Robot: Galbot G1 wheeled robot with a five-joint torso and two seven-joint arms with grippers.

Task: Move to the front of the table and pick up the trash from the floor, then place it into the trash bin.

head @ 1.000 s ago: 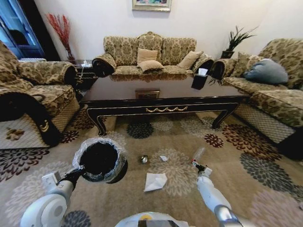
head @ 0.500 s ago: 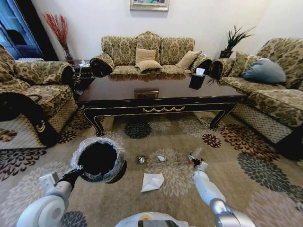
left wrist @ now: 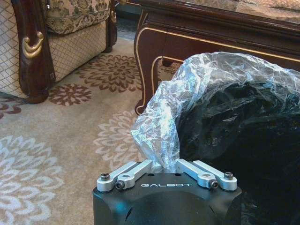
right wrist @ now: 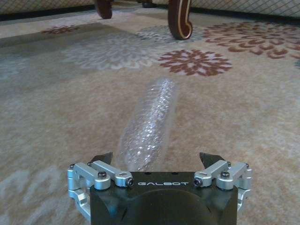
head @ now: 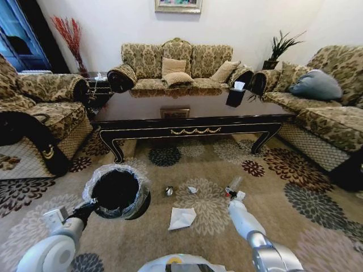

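The long dark table stands ahead on the flowered floor. My left gripper is shut on the bag-lined rim of the black trash bin, and its fingers pinch the crinkled plastic at the left gripper. Trash lies on the carpet: a crumpled white napkin, a tiny white scrap, a silvery ball and a clear plastic bottle. My right gripper is open low over the carpet. The near end of the bottle reaches between its fingers.
Patterned sofas ring the table: one behind it, one at the left, one at the right. A black tissue box sits on the tabletop. A curved table leg rises beyond the right gripper.
The whole view has shifted slightly. My right gripper has edged forward toward the bottle. The left gripper still holds the bin as before.
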